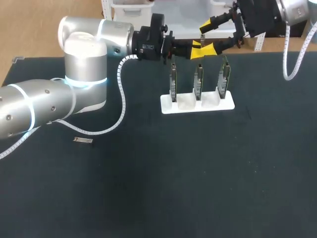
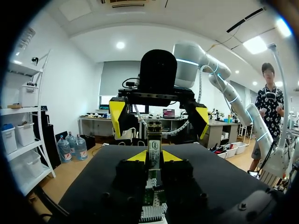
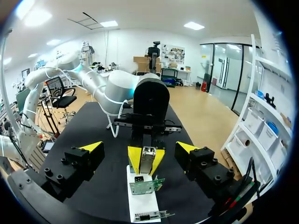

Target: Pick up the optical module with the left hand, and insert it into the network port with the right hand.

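Note:
My left gripper (image 1: pixel 197 50) hangs level above the white holder and is shut on the optical module (image 2: pixel 153 148), a slim metal stick pointing out ahead of its yellow tips. Facing it, my right gripper (image 1: pixel 218 35) stands open, one yellow finger (image 2: pixel 117 111) on each side of the line of the module, neither touching it. Seen from the right wrist, the module (image 3: pixel 147 160) sits in the middle between my right gripper's (image 3: pixel 139 146) spread fingers, held by the left gripper (image 3: pixel 145 156). Three network cards (image 1: pixel 198 82) stand upright below.
The white holder (image 1: pixel 198 106) carries the cards at the table's far middle. A green card (image 3: pixel 145 185) stands directly under both grippers. A small silvery part (image 1: pixel 82 141) lies on the dark mat at the left, near my left arm's cable.

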You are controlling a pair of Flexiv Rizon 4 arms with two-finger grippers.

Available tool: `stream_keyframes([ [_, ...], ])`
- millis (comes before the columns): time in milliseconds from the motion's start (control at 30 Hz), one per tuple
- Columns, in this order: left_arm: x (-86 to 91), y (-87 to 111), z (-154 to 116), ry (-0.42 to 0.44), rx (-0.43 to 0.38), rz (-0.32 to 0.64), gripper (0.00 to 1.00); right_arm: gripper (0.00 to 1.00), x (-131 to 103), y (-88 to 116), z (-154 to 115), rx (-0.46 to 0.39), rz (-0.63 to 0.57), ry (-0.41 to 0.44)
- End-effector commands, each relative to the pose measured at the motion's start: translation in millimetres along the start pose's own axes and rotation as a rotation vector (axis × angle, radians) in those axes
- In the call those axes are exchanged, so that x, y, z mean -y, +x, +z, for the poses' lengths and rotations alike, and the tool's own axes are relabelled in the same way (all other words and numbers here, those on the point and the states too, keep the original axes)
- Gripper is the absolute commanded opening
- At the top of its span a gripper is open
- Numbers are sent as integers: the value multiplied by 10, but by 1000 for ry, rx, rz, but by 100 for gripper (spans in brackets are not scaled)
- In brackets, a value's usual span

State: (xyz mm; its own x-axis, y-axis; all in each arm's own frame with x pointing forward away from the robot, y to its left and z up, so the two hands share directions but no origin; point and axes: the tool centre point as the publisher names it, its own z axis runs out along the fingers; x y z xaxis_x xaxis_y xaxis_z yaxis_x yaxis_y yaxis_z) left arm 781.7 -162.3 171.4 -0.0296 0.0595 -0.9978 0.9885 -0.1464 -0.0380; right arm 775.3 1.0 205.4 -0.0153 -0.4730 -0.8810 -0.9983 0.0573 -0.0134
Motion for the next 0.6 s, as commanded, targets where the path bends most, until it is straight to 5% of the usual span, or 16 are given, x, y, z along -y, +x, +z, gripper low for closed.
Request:
stream_keyframes([
  [33, -29, -4, 1, 6, -3, -2, 0, 100, 32, -22, 32, -9, -5, -10],
  [500, -29, -4, 1, 6, -3, -2, 0, 100, 60, -4, 19, -22, -5, -14],
  [533, -29, -4, 1, 6, -3, -2, 0, 79, 62, -2, 21, -22, -5, -14],
  [600, -29, -4, 1, 6, -3, -2, 0, 0, 66, 6, 25, -19, -8, -13],
])
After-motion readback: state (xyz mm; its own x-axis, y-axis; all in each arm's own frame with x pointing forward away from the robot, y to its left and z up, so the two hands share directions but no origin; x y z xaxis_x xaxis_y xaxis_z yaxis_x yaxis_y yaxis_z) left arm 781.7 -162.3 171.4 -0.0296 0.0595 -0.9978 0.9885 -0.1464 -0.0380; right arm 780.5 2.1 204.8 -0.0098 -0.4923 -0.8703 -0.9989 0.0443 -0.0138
